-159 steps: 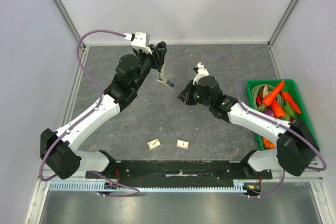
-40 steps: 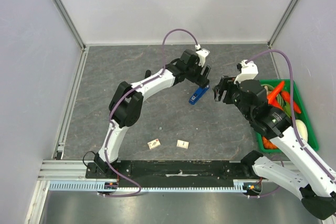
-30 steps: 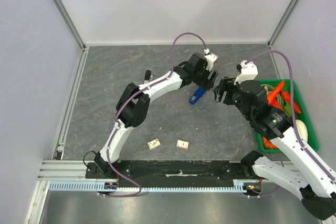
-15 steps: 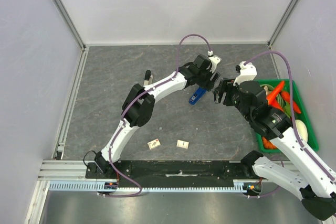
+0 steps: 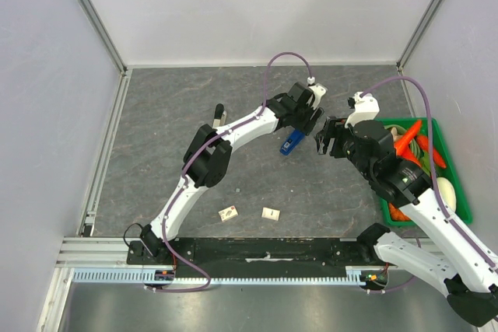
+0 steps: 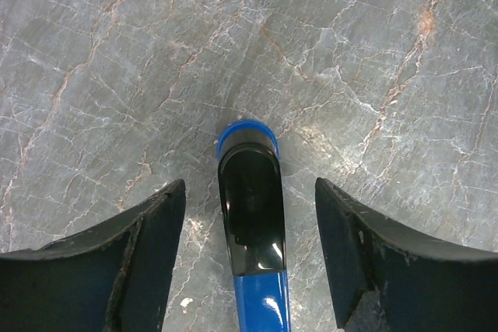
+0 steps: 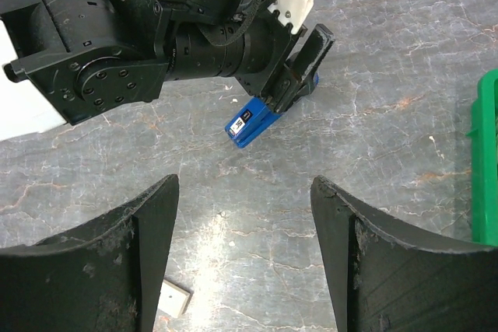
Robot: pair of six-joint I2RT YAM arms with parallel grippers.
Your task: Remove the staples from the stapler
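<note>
The stapler (image 5: pixel 291 144) lies on the grey table as a glossy blue bar with a black end. In the left wrist view that black end (image 6: pixel 250 207) points away from me. My left gripper (image 5: pixel 304 125) stands over it, open; its fingers (image 6: pixel 148 254) flank the stapler with a gap on each side. From the right wrist I see the stapler's blue end (image 7: pixel 250 124) sticking out under the left gripper's fingers (image 7: pixel 307 60). My right gripper (image 5: pixel 327 138) hovers to the right of the stapler, open and with nothing in it (image 7: pixel 243 184). The staples are out of view.
A green bin (image 5: pixel 405 121) of toy vegetables stands at the right edge, its wall also in the right wrist view (image 7: pixel 486 161). Two small white tiles (image 5: pixel 228 213) (image 5: pixel 270 213) lie near the front. A small dark piece (image 5: pixel 219 112) sits left of the left arm.
The left wrist has come down and moved right over the stapler and its fingers have opened wider. The right gripper has risen, moved right and opened.
</note>
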